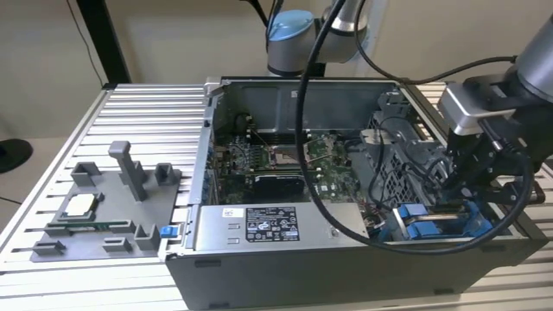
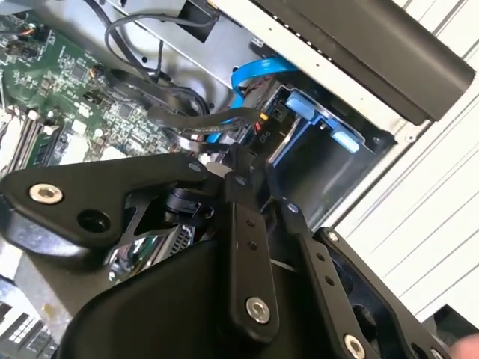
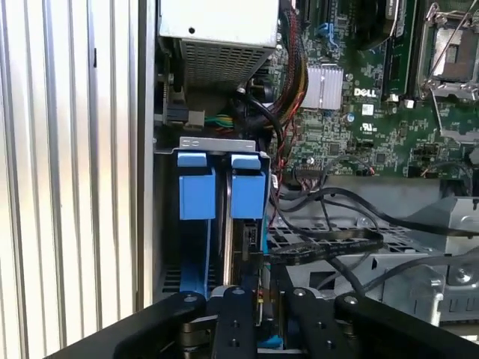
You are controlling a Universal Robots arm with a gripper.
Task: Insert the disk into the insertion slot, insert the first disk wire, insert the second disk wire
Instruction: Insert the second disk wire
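The disk (image 3: 227, 243) stands on edge in the insertion slot (image 3: 213, 142), with its blue carrier tabs (image 3: 196, 191) at the end. The slot lies in the case's front corner (image 1: 432, 220) at the exterior view's right. My gripper (image 1: 456, 194) reaches down into that corner. In both wrist views its fingers meet at the disk's end (image 3: 254, 280), shut on a disk wire's plug (image 2: 217, 142). A blue flat wire (image 2: 251, 78) runs to that spot. Beside it, a black plug with coloured leads (image 2: 263, 127) sits against the disk.
The grey power-supply box (image 1: 259, 227) lies close beside the slot. The green motherboard (image 1: 276, 162) fills the case floor. Loose black cables (image 3: 337, 239) cross the perforated cage next to the gripper. A grey fixture (image 1: 103, 207) with small parts sits at the exterior view's left.
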